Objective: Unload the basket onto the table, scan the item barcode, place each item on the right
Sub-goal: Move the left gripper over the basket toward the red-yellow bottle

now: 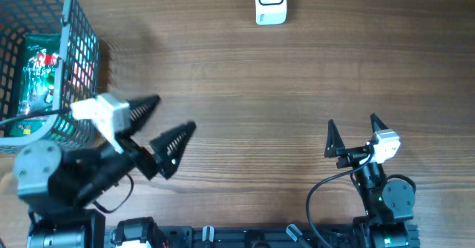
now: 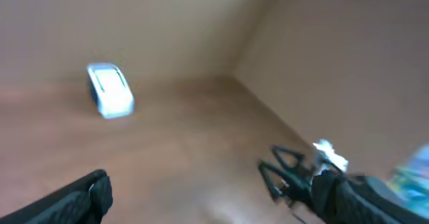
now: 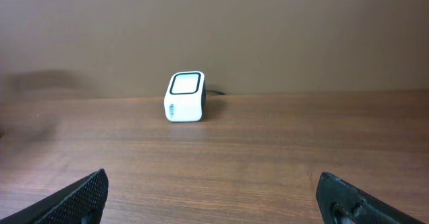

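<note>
The item, a green printed packet (image 1: 35, 76), lies inside the wire basket (image 1: 82, 36) at the far left. The white barcode scanner (image 1: 270, 1) stands at the far edge of the table, also seen as a blurred scanner (image 2: 109, 90) and, sharply, as a scanner (image 3: 184, 96) with its dark-framed window showing. My left gripper (image 1: 174, 113) hangs open just right of the basket with nothing between its fingers (image 2: 74, 200). My right gripper (image 1: 352, 120) is open and empty near the front right, pointing at the scanner; its fingers (image 3: 77, 198) frame bare wood.
The wooden table (image 1: 282, 77) stretches between the grippers and the scanner. The left wrist view is blurred and shows the right arm (image 2: 295, 174) across the table. A beige wall (image 3: 268, 29) rises behind the scanner.
</note>
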